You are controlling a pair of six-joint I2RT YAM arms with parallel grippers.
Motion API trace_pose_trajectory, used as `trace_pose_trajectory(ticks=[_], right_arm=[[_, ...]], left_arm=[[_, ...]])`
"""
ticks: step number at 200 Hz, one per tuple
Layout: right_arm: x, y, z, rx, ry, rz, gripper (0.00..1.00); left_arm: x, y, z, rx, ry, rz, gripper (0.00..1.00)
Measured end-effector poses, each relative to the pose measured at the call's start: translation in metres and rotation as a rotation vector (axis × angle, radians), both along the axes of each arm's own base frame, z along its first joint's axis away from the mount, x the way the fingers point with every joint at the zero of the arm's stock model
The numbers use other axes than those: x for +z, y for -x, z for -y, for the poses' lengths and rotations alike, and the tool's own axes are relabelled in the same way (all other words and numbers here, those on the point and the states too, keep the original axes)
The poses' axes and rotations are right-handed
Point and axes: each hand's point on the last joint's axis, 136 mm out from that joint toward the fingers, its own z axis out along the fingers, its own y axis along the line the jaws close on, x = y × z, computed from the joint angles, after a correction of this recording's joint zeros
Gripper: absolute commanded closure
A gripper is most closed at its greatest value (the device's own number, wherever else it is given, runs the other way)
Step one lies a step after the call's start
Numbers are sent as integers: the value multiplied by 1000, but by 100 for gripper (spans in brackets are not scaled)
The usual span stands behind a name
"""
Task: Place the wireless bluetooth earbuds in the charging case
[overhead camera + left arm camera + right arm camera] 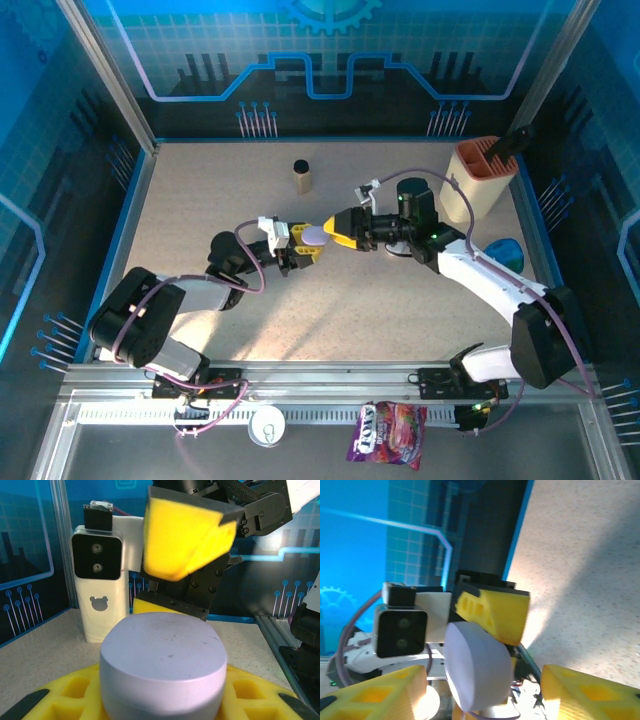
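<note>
Where the metal rail runs below the table's near edge, a crinkled purple candy bag [388, 433] lies toward the right. A small round white disc [267, 428] sits well to its left.

Past the rail, both arms reach in over the speckled beige table [200, 200] and meet near its middle. The left gripper [303, 244] comes in from the near left corner. Its yellow padded fingers [60, 692] are clamped on a round, pale lilac, puck-shaped charging case [314, 235], which is held up off the tabletop. From the left wrist, the case shows a flat top and a thin seam low on its side. The lid is down, so what is inside it cannot be seen.

The right gripper [333, 233] faces it from the right with its own yellow fingers [375, 692] spread apart, holding nothing. One finger stands over the case's top and the other lies beyond its far rim. I cannot tell whether either touches the case.

Close to the table's right edge, a rounded blue object [506, 250] is partly hidden behind the right arm, and I cannot tell what it is.

Farther back, left of centre, a small tan bottle [301, 176] with a dark cap stands upright by itself. In the far right corner stands a tall cream-coloured holder with a terracotta slotted top [480, 172], and a black object [516, 140] sticks up out of its top.
</note>
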Motion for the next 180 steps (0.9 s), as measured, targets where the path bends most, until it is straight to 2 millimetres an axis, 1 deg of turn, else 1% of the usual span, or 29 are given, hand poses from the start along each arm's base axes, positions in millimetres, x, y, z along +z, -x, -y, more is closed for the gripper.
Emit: trace_pose_trajectory(ticks=[16, 35, 44, 58, 66, 67, 77, 79, 89, 110, 126, 151, 163, 180], right_arm=[[9, 2, -6, 22, -38, 9, 43], [10, 2, -14, 45, -64, -9, 45], [10, 4, -17, 56, -71, -16, 48], [12, 2, -17, 50, -80, -16, 57], [13, 2, -17, 49, -83, -11, 65], [13, 2, -17, 50, -84, -6, 68], [13, 1, -17, 45, -84, -14, 77], [13, 1, -17, 45, -83, -13, 80], [14, 0, -17, 44, -86, -4, 86], [12, -1, -16, 38, -84, -10, 88], [10, 0, -16, 35, -81, -12, 88], [9, 0, -16, 34, -79, -14, 87], [9, -1, -15, 33, -79, -12, 87], [1, -4, -10, 13, -72, -14, 86]], left_arm=[[1, 1, 2, 0, 2, 6, 70], [5, 1, 2, 13, 10, 24, 70], [7, 0, 2, 23, 14, 29, 70], [10, -1, 1, 39, 19, 47, 70], [13, -1, 0, 44, 24, 61, 70], [13, -1, 0, 44, 24, 63, 70], [17, 0, -1, 47, 32, 79, 70], [18, 0, -1, 49, 34, 80, 70], [19, 1, -2, 52, 37, 85, 69], [18, 1, -3, 63, 37, 85, 69], [15, 1, -3, 63, 34, 79, 65], [15, 1, -3, 72, 34, 76, 46], [11, 1, -4, 85, 26, 78, 29], [0, 2, -7, 110, 8, 61, 13]])
